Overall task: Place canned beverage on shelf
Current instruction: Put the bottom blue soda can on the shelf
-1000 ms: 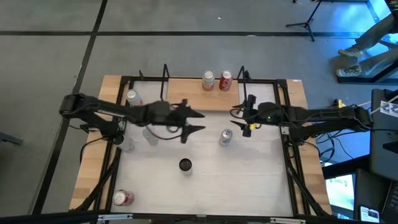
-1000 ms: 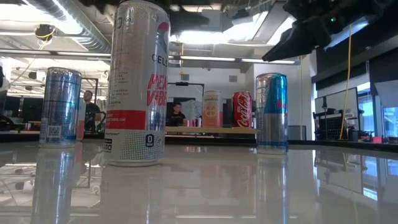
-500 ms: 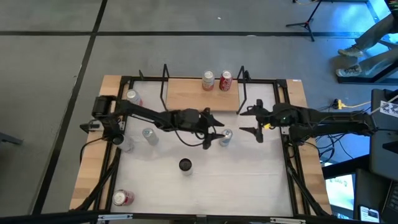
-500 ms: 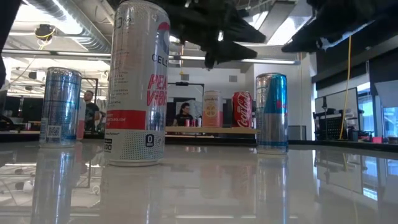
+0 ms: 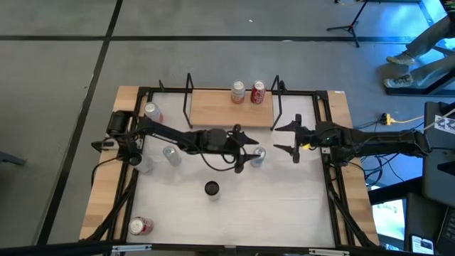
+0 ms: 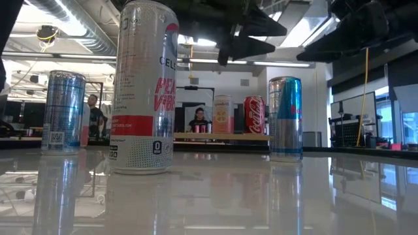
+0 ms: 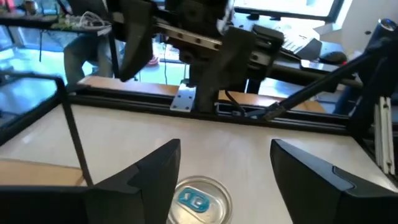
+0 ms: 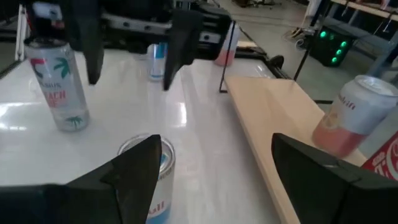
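A silver-and-blue can [image 5: 258,156] stands upright on the white table, also visible in the low view [image 6: 285,117]. My left gripper [image 5: 249,153] is open just left of it; in its wrist view the can's top [image 7: 199,200] shows low between the two fingers, untouched. My right gripper [image 5: 279,139] hovers open to the can's right, holding nothing. The shelf [image 5: 213,108], a light-wood board with black rod uprights, stands at the far edge and carries a pink can [image 5: 238,92] and a red can [image 5: 258,92], both upright.
A tall white can [image 6: 144,85] stands near the table's middle front. Two silver cans [image 5: 170,154] and another can [image 5: 151,112] stand at the left, and a red one [image 5: 140,226] at the near left corner. People sit in the room beyond.
My left gripper has travelled toward the table's right edge and sunk a little, coming up to the silver-and-blue can, then has held there. My right gripper has drawn back toward the right edge, away from that can, rolling somewhat. No can has moved.
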You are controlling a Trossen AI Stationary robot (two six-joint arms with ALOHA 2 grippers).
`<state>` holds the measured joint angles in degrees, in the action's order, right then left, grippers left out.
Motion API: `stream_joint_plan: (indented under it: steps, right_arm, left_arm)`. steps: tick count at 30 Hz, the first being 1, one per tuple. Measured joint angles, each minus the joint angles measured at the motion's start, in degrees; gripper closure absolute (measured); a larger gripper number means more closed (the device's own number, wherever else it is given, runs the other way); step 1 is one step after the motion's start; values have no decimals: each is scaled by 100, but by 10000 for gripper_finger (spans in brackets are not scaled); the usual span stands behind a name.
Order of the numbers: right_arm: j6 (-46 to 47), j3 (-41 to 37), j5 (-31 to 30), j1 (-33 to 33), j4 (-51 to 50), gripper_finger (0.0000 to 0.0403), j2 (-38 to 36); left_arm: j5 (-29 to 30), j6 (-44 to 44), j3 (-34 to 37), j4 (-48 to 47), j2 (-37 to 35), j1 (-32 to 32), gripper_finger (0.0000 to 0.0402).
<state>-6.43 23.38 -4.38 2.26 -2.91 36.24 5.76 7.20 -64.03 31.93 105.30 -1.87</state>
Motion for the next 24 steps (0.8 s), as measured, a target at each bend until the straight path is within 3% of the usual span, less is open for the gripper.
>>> stream_joint_plan:
  steps: [10,14,21,24]
  right_arm:
    - [-6,-2,-4,0,-29,102,14]
    - [6,-2,-3,0,-29,102,14]
    - [99,-2,160,-4,-12,102,14]
    - [150,-2,157,-4,-8,102,14]
  left_arm:
    - [-266,20,2,-5,0,73,37]
    - [-321,4,9,123,2,-100,11]
    - [1473,-296,9,216,165,-448,6]
    - [1719,-98,9,268,385,-395,9]
